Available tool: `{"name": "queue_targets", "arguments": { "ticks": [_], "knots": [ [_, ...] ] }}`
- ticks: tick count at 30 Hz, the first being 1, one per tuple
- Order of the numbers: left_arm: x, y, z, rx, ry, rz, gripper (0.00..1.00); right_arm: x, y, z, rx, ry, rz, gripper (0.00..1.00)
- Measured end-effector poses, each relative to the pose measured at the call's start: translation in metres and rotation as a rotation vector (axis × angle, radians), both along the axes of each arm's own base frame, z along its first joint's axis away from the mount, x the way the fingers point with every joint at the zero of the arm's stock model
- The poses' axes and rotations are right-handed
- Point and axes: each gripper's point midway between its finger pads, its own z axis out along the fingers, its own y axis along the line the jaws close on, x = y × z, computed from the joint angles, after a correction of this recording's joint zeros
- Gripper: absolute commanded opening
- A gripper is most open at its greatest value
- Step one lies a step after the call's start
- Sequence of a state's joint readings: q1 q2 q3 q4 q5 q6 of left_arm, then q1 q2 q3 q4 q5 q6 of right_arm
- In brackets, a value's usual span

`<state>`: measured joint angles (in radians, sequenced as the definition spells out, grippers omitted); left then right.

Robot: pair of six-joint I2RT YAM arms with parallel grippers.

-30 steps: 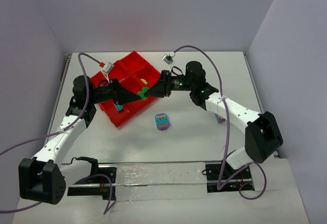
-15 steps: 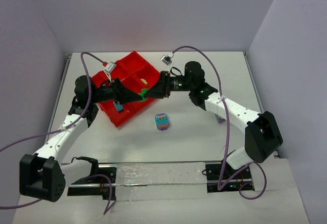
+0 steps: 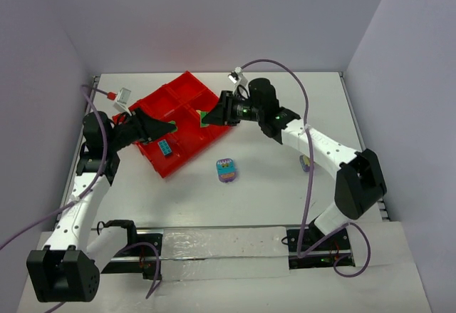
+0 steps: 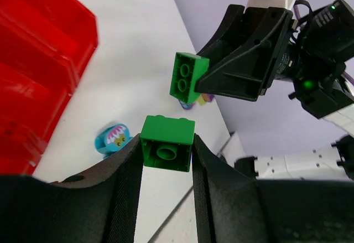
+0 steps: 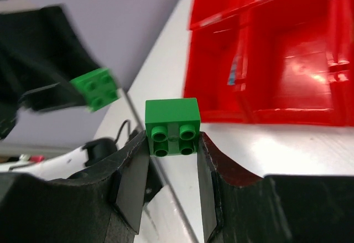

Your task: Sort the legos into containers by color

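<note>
Green plastic, hard, light and slick-sided by my judgement: pinch the flat side walls, not the studs. The left pincer (image 4: 166, 155) is clamped on one green brick (image 4: 167, 142), the right pincer (image 5: 172, 146) on a second green brick (image 5: 172, 121), both held over the red tray (image 3: 160, 99). A teal brick (image 3: 165, 147) lies in its near compartment (image 3: 171, 162); a multicolour clump (image 3: 226, 170) sits on the desk (image 3: 271, 199) near the tray

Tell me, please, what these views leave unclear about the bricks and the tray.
- Top external: the left gripper and right gripper cover the middle compartments of the red tray.
- Top external: a purple piece beside the right arm is too small to identify.
- Left wrist: the tray runs off the left edge, contents unseen.
- Right wrist: the left gripper's green brick is blurred.
</note>
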<state>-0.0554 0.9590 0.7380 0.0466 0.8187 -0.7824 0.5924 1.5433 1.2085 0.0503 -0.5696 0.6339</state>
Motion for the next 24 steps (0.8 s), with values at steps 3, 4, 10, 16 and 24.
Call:
{"name": "queue_targets", "arguments": {
  "ticks": [3,4,10,16,24],
  "knots": [
    [0.005,0.009,-0.004,0.015,0.024,0.081,0.0,0.023,0.008,-0.014,-0.064,0.015,-0.058,0.03],
    [0.008,0.013,-0.007,0.022,0.036,0.112,0.0,0.031,0.012,-0.022,-0.091,0.025,-0.075,0.05],
    [0.023,0.032,-0.029,0.066,0.128,0.268,0.0,0.066,0.046,-0.065,-0.225,0.058,-0.124,0.12],
    [0.036,0.041,-0.038,0.091,0.182,0.333,0.0,0.081,0.07,-0.106,-0.317,0.098,-0.119,0.58],
    [0.051,0.043,-0.041,0.106,0.214,0.352,0.0,0.09,0.078,-0.122,-0.37,0.115,-0.118,0.84]
  ]
}}
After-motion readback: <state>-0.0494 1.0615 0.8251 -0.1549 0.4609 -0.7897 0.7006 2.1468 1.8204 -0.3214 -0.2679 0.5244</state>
